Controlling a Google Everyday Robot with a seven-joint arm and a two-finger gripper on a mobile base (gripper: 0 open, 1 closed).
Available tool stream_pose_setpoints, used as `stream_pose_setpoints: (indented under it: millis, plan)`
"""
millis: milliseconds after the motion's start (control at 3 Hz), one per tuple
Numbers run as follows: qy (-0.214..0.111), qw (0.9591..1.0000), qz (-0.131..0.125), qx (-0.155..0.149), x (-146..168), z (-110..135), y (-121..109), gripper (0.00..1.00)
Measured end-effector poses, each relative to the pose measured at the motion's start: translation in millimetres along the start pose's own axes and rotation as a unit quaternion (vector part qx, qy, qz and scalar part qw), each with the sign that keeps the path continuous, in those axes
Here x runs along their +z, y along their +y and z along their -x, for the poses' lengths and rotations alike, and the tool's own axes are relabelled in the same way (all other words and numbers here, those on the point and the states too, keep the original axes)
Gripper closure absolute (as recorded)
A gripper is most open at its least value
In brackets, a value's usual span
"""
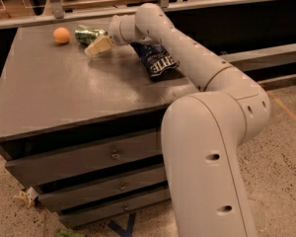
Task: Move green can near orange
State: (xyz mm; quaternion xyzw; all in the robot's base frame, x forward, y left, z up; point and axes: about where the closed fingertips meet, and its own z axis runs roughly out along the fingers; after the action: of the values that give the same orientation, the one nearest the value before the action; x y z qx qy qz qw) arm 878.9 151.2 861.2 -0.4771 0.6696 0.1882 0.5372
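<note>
Can [88, 35] lies on its side at the far left of the table [64, 93], near the back edge. Hand [99, 46] sits at the can's right end, low over the tabletop, touching or very nearly touching it. Its pale tip overlaps the can's near-right edge. The hand is spread wide, not pinching the can.

Orange [61, 35] rests just left of the can, close but apart, with a narrow strip of bare tabletop between them. Nothing lies in that strip.

Arm [187, 58] reaches in from the right, across the back of the table. A dark blue bag [155, 62] lies under and just in front of the arm, right of the hand and apart from the can.

The table front has three drawers [89, 157] with small knobs. A grey rail [227, 0] runs behind the table. A small pale scrap [25, 196] and a blue mark [121, 226] lie on the speckled floor.

Writing: the bag shows pale block letters, not readable. The can has pale markings, also not readable.
</note>
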Motion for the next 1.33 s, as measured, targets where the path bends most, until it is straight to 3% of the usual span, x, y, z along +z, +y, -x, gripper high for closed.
stream_pose_setpoints:
  millis: [667, 1333]
  plan:
    - [-0.004, 0.9999, -0.008, 0.005, -5, 0, -4, 0.0]
    - [-0.005, 0.9972, -0.073, 0.01, -62, 3, -36, 0.0]
